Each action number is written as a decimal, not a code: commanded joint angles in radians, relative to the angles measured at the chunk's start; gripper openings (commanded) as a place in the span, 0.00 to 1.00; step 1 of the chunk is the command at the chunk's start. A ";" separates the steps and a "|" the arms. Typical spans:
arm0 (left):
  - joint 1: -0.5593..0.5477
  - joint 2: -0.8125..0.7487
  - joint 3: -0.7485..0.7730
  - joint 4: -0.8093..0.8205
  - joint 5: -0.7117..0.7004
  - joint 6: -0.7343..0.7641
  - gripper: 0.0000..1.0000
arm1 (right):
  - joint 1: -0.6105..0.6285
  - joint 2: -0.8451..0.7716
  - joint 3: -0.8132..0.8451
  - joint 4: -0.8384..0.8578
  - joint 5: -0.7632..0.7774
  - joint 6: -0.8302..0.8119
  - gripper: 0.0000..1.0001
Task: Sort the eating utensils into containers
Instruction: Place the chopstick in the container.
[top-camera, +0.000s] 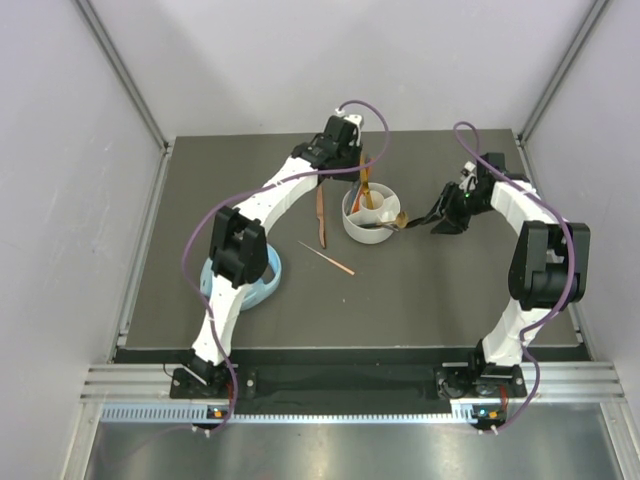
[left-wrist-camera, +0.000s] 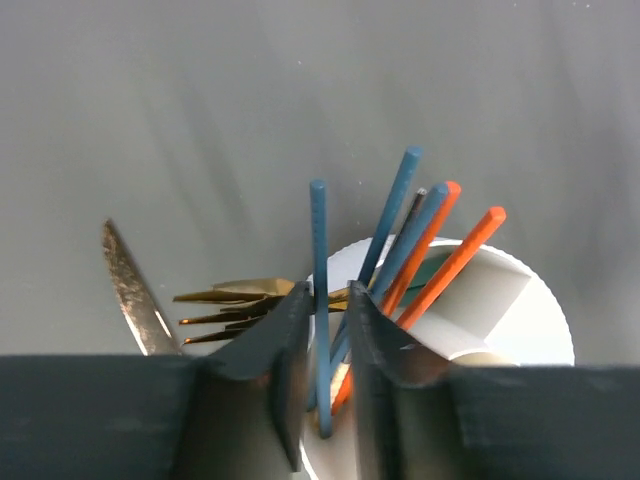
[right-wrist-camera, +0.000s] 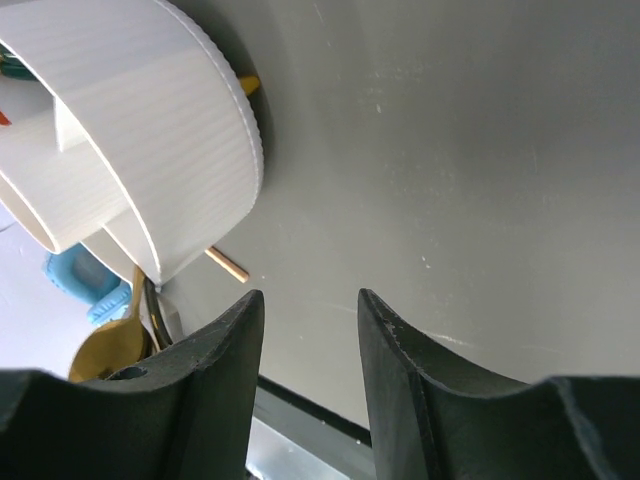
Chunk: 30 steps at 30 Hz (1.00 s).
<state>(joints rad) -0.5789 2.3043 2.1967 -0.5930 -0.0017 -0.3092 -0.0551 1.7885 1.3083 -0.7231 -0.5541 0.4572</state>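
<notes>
The white divided container (top-camera: 372, 222) stands mid-table with several teal and orange chopsticks upright in it. My left gripper (top-camera: 362, 165) hovers over it. In the left wrist view its jaws (left-wrist-camera: 328, 295) stand slightly apart around one teal chopstick (left-wrist-camera: 319, 260), with a gap showing on the right side. Orange chopsticks (left-wrist-camera: 455, 262) lean in the container (left-wrist-camera: 520, 300), and a gold fork stands among them. My right gripper (top-camera: 425, 218) is open and empty just right of the container (right-wrist-camera: 170, 130), near a gold spoon (right-wrist-camera: 105, 345).
A bronze utensil (top-camera: 321, 215) and a thin orange chopstick (top-camera: 327, 258) lie on the mat left of the container. A light blue container sits by the left arm's elbow. White walls enclose the table.
</notes>
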 joint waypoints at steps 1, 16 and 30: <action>-0.004 -0.095 -0.005 0.025 -0.017 -0.001 0.32 | -0.005 -0.021 -0.012 0.025 -0.020 0.005 0.43; 0.013 -0.262 -0.073 0.070 -0.128 -0.036 0.34 | -0.005 -0.035 -0.024 0.031 -0.024 -0.009 0.43; 0.159 -0.622 -0.578 -0.241 -0.183 -0.516 0.35 | -0.005 -0.064 -0.055 0.031 -0.007 -0.015 0.43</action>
<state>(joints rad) -0.4072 1.7233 1.7336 -0.7128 -0.2413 -0.6304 -0.0551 1.7809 1.2503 -0.7113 -0.5617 0.4553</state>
